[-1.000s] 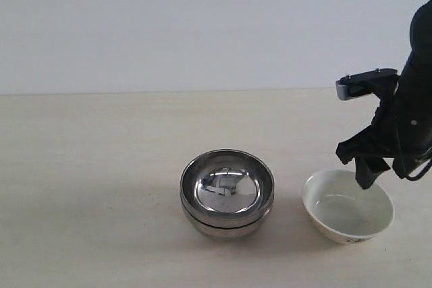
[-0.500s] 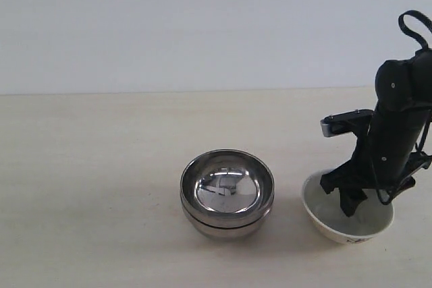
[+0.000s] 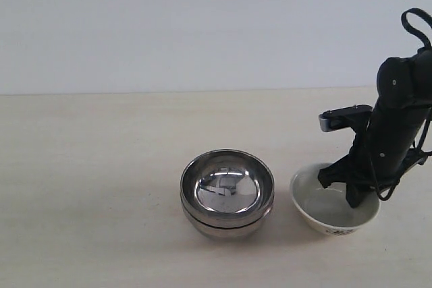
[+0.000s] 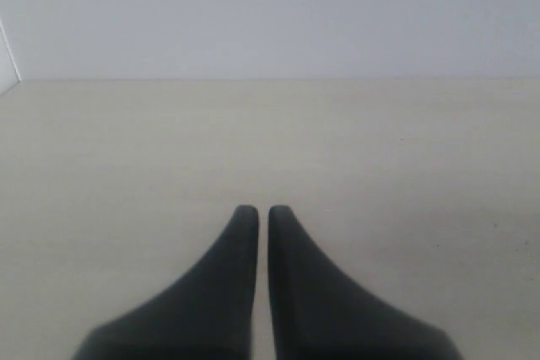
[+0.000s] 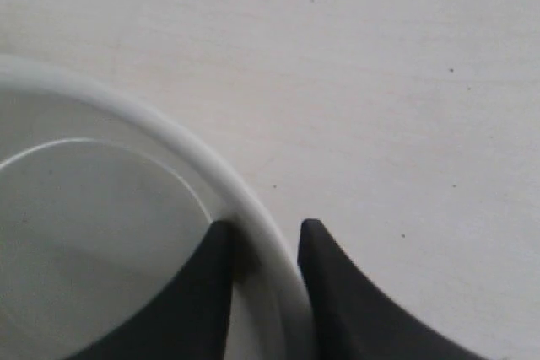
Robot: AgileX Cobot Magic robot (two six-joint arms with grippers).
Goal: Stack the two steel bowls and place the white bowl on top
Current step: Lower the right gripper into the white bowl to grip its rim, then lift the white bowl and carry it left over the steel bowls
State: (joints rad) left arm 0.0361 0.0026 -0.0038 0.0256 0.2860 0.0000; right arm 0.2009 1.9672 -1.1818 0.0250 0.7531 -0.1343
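The two steel bowls stand nested one inside the other at the middle of the table. To their right is the white bowl, upright. My right gripper comes down on its right rim. In the right wrist view the gripper is closing on the white bowl, one finger inside the rim and the other outside. My left gripper is shut over bare tabletop with nothing between its fingers; it does not show in the exterior view.
The pale wooden table runs back to a plain white wall. Only a narrow gap separates the steel stack from the white bowl.
My right gripper came down onto the white bowl's rim and is closing on it. The bowl has shifted a little left, toward the steel stack. The left gripper stayed shut.
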